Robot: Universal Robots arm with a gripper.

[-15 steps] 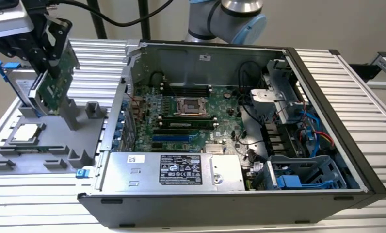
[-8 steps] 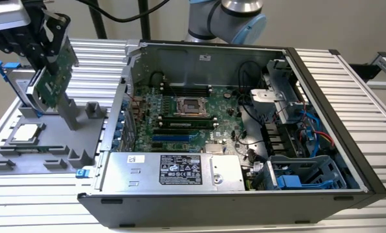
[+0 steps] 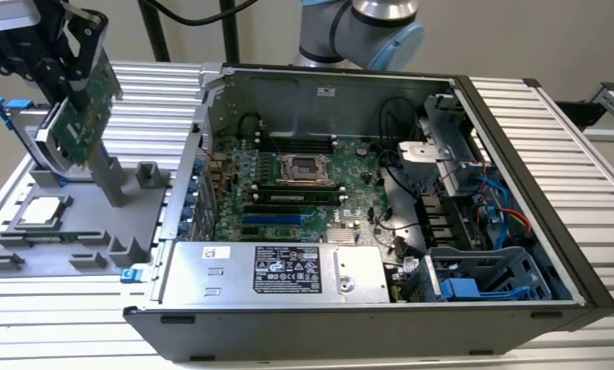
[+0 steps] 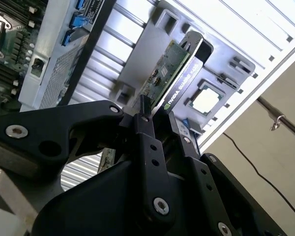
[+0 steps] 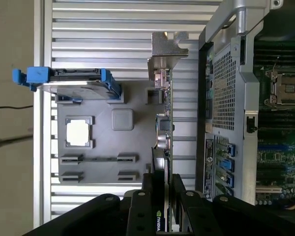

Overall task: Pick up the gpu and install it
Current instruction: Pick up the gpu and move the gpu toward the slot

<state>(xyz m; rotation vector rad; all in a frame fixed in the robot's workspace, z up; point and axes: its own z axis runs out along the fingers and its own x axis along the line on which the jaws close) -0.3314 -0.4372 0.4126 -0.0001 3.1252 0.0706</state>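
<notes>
Black jaws are clamped on the graphics card (image 3: pixel 81 116), gripping it near the middle of its long edge.

- The card hangs tilted over the grey tray (image 3: pixel 19 254), outside the computer case (image 3: pixel 318 104). Its green circuit face shows in the exterior view.
- In the first wrist view the card (image 5: pixel 163 123) is edge-on, thin and flat. Its silver bracket (image 5: pixel 164 49) is bent sheet metal at the far end.
- I cannot tell whether the bracket tip touches the tray.

**Tray:** matte grey moulded plastic with raised posts and slotted holders.
- A square silver processor chip (image 3: pixel 42 210) lies flat in a square pocket.
- A silver hard drive (image 5: pixel 71 86) with blue plastic tabs stands on edge in a holder just beside the card.

**Case:** dark shell with a bare sheet-metal interior, lying on its side with the side panel off.
- It holds a green motherboard (image 3: pixel 286 193) with a square socket (image 3: pixel 298 167).
- A boxy silver power supply (image 3: pixel 276 270) sits along the near wall.
- Black cables run toward the exterior view's right.

**Surface** (image 3: pixel 554 131): ribbed silver metal slats under both the tray and the case.
</notes>
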